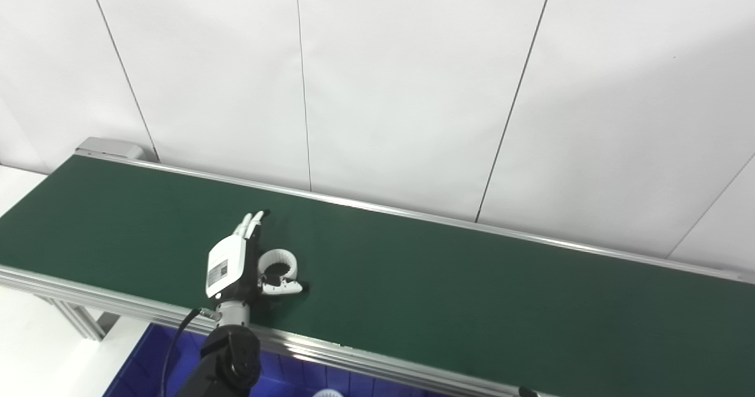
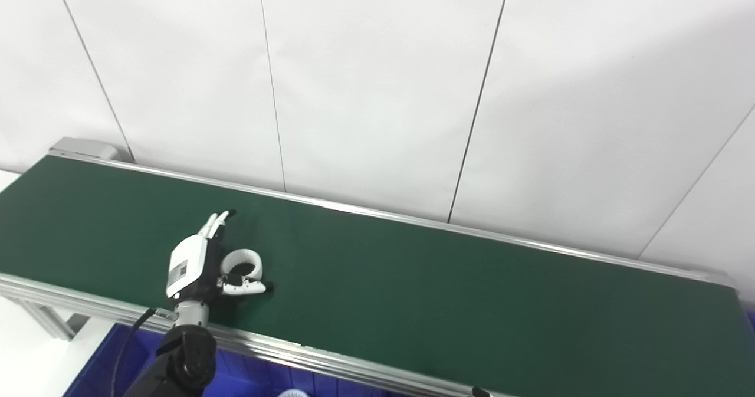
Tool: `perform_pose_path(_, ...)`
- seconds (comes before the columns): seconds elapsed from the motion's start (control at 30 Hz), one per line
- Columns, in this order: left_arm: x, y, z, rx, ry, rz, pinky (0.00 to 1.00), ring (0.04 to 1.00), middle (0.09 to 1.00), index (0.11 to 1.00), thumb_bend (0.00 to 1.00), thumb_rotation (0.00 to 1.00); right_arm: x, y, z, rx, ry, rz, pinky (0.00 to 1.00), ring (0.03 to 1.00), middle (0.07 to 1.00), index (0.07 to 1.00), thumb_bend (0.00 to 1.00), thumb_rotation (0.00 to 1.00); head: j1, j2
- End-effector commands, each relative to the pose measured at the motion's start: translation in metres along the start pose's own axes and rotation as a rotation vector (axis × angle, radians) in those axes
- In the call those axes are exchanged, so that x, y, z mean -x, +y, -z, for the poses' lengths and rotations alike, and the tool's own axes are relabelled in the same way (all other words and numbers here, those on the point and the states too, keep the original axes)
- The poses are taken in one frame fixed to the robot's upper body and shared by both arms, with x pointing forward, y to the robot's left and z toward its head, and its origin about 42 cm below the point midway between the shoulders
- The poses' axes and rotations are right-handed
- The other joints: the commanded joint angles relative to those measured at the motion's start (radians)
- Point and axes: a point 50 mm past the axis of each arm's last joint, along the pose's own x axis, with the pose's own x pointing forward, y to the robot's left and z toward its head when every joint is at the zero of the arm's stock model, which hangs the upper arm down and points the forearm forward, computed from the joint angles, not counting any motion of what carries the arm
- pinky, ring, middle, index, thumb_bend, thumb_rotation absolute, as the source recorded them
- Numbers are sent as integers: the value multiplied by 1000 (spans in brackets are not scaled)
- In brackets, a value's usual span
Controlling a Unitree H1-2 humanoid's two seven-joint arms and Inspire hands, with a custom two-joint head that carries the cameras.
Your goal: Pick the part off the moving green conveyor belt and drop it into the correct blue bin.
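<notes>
The white ring-shaped part (image 1: 278, 263) lies flat on the green conveyor belt (image 1: 448, 291), near the belt's front edge toward its left end. The left hand (image 1: 236, 261) stands over it with fingers (image 1: 250, 225) stretched out and thumb spread wide, the ring between them, not clasped. A blue bin (image 1: 141, 367) sits below the front rail. Only a fingertip of the right hand is in sight.

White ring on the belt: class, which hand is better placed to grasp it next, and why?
Left. The left hand is open beside the ring, thumb reaching along its front edge. Only a fingertip of the right hand is visible.
</notes>
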Motion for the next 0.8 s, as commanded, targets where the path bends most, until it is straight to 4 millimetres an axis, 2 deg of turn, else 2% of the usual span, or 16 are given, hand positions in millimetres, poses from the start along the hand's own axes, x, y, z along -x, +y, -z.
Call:
perform_pose_path(0.0, -12, 4, -3, 14, -9, -20, 648, 772, 854, 825, 748, 0, -3, -2, -12, -13, -84, 20, 661, 753, 803, 841, 630, 186, -1, 2)
perform_pose_path(0.07, -12, 1, -4, 55, -26, -12, 579, 675, 744, 756, 679, 0, -2, -2, -13, -12, -85, 21, 664, 756, 805, 840, 622, 187, -2, 3)
perform_pose_path(0.1, -12, 0, -5, 71, -35, 10, 571, 664, 732, 747, 669, 0, -2, -2, -13, -8, -86, 22, 665, 757, 805, 841, 621, 188, -1, 5)
perform_pose_path(0.13, -12, 0, -5, 80, -40, 26, 546, 571, 688, 698, 573, 0, -2, -2, -13, -5, -86, 23, 659, 753, 804, 840, 622, 201, -1, 5)
perform_pose_path(0.17, -12, 0, -7, 92, -41, 48, 532, 523, 665, 672, 524, 0, -1, -2, -13, -4, -86, 23, 656, 751, 803, 840, 623, 209, -1, 7)
perform_pose_path(0.27, -12, 0, -12, 147, -30, 115, 423, 418, 514, 570, 499, 0, -1, -2, -14, -13, -87, 25, 655, 751, 802, 840, 622, 197, 0, 9)
perform_pose_path(0.4, -12, 2, -18, 180, -6, 199, 374, 417, 516, 491, 499, 0, -1, -1, -13, -21, -84, 26, 665, 761, 806, 847, 600, 169, -1, 12)
perform_pose_path(0.53, -11, 2, -18, 158, 16, 270, 327, 404, 503, 491, 500, 0, 0, -1, -13, -16, -83, 23, 677, 770, 815, 855, 589, 177, -2, 12)
perform_pose_path(0.77, -6, 8, -15, 179, 10, 265, 355, 424, 507, 484, 501, 0, 1, 1, -15, -19, -85, 28, 682, 773, 814, 856, 578, 192, -9, 15)
